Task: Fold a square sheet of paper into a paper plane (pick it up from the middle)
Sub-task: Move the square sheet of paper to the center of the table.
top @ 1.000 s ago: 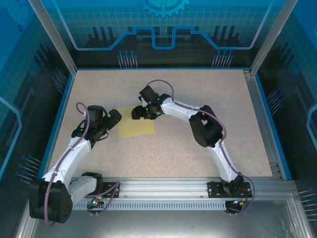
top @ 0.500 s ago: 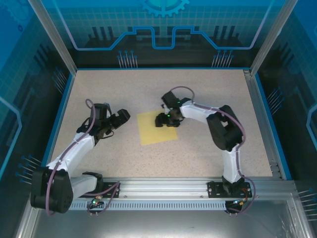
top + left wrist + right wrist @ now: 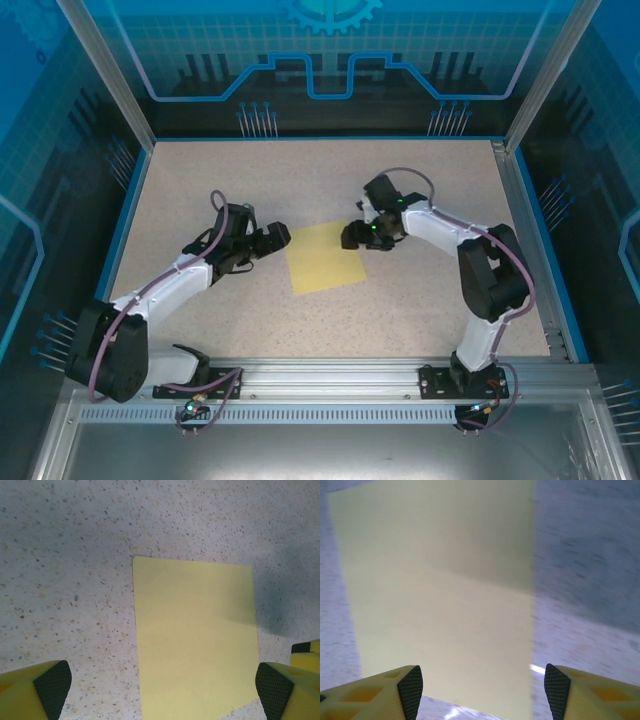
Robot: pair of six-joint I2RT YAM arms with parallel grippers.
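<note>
The table point(image 3: 400, 310) has a pale speckled top with a blue border. One pale-yellow square sheet of paper point(image 3: 324, 257) lies flat on it near the centre of the frame, turned a little against the table's edges.

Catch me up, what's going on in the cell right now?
Paper-plane folding, not really started. A pale-yellow square sheet of paper lies flat and unfolded on the speckled table. The right arm has its jaws open at the sheet's right edge; I can't tell whether they press on it. The left arm sits just left of the sheet, jaws wide open and pointed at it. Neither arm holds anything.
</note>
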